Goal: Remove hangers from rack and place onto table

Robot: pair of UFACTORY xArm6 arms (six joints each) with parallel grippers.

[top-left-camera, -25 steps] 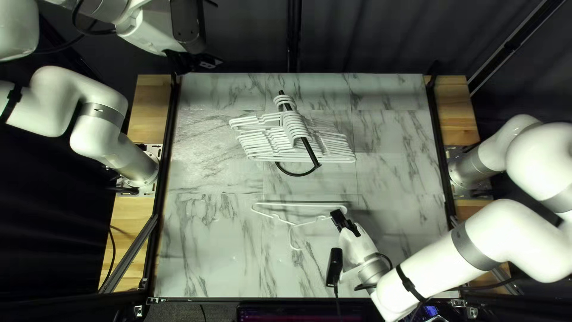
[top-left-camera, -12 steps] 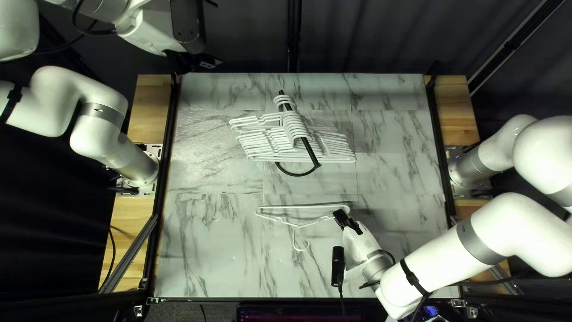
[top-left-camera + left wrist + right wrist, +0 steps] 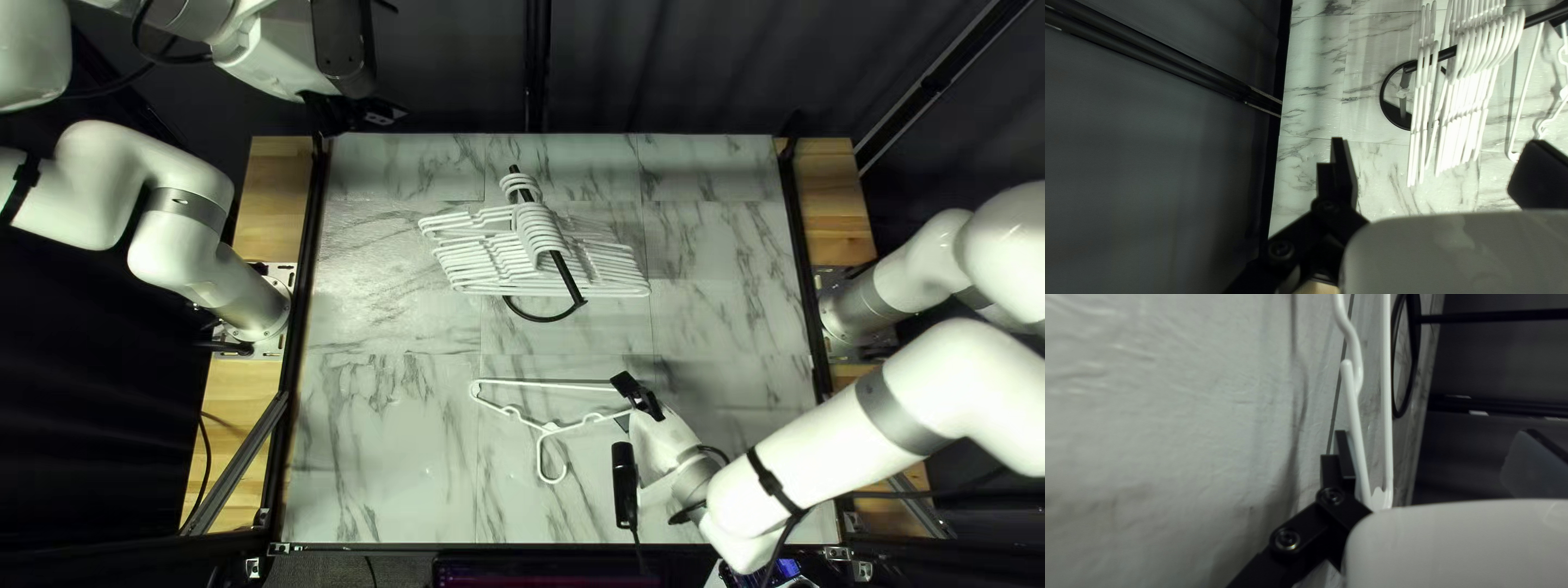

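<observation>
Right gripper (image 3: 624,402) (image 3: 1434,452) stands released, its two fingers spread wide apart.Right gripper (image 3: 624,402) stands released near the table's near side, its two fingers spread well apart at one end of a loose white hanger (image 3: 544,383). Through the right wrist view, I see that hanger's end between the fingers, much closer to one than to the other; I cannot tell whether it touches that nearer finger. The hanger is over the near part of the marble-patterned table (image 3: 381,436), its long bar toward the rack and its hook toward me. Whether all of it rests on the surface, I cannot make out.

Farther back, the black rack (image 3: 569,280) stands on the table, carrying a tight row of white hangers (image 3: 539,234). Their hooks loop over its sloping rod in two clusters, a small one at the far end and a bigger one nearer me.

My left gripper (image 3: 359,112) is raised at the table's far left corner, also released, with a broad gap between its fingers. In the left wrist view, the loaded rack is ahead of it, well apart, and the loose hanger shows to the right of the rack.
</observation>
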